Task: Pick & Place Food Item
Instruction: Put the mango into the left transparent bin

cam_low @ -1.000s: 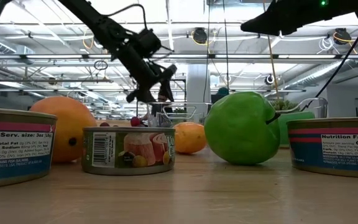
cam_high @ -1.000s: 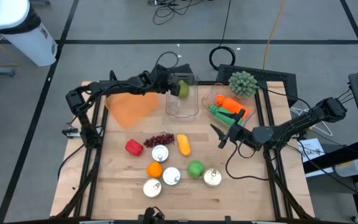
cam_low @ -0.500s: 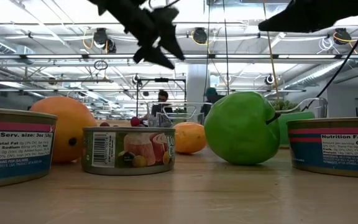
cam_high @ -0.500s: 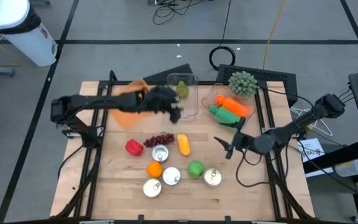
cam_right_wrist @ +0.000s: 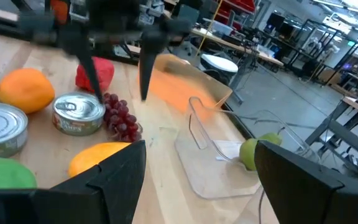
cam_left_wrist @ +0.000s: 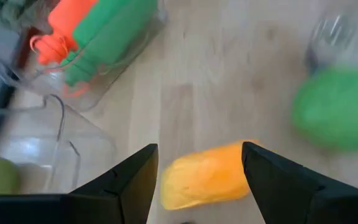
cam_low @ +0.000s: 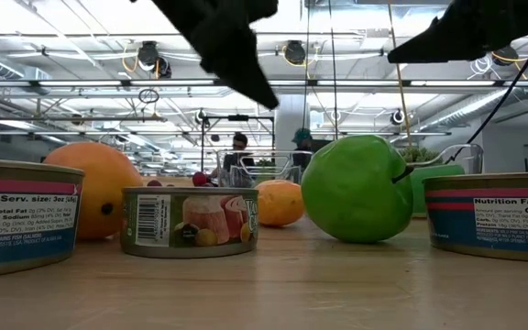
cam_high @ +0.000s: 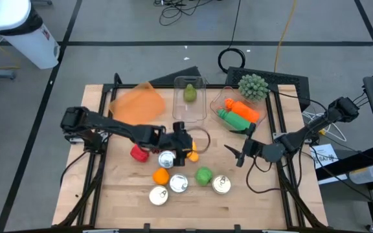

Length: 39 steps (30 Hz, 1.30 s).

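L wrist view shows left gripper open, empty, over yellow fruit; right gripper open.

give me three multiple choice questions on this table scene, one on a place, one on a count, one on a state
1. Where does the small green pear lie?
A. in the clear plastic container
B. on the orange sheet
C. beside the tins

2. How many round metal tins stand on the wooden table?
A. two
B. four
C. six

3. How is the left hand?
A. shut on the red pepper
B. open above the yellow-orange oblong fruit
C. resting on the table edge

Answers:
1 A, the high view shows the pear inside the container's walls.
2 B, the high view shows four tin tops near the table's front.
3 B, the left wrist view shows both fingers spread apart with the fruit between them, nothing gripped.
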Each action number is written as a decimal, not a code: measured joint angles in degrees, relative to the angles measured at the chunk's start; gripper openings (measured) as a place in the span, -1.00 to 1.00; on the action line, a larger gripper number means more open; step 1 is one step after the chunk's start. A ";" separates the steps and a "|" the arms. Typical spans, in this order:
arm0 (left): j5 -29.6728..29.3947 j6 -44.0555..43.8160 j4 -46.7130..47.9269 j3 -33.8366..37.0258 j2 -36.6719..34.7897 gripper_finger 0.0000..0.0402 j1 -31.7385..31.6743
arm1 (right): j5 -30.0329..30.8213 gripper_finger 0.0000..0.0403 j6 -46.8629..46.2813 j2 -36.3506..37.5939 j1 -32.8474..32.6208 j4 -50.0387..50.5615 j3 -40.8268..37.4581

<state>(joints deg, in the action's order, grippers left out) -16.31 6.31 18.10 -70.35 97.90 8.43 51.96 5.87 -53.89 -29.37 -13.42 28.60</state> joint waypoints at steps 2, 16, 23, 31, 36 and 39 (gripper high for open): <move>-2.15 0.61 -0.19 0.00 2.38 0.21 0.81 | -0.07 0.40 0.00 0.00 -0.01 -0.14 0.00; -7.82 3.68 6.15 0.00 10.89 0.21 1.03 | -4.15 0.40 -0.09 0.00 0.01 -0.40 0.00; -6.94 -2.55 1.18 0.00 10.89 0.21 0.91 | -4.13 0.40 0.66 0.00 0.01 -0.45 0.00; -4.81 -29.96 -3.79 -0.02 6.63 0.21 -0.98 | -4.07 0.40 0.63 0.00 0.03 -0.46 0.00; 5.77 -48.27 -3.44 -0.04 5.64 0.21 -3.29 | -4.07 0.40 0.63 0.00 0.05 -0.68 0.00; 8.02 -54.38 -2.73 -0.04 7.26 0.22 -3.59 | -4.07 0.40 0.63 0.00 0.05 -0.90 0.00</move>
<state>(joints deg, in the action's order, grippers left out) -8.29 -48.06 15.37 -70.39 105.16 4.84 47.90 6.50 -53.89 -29.33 -14.32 28.60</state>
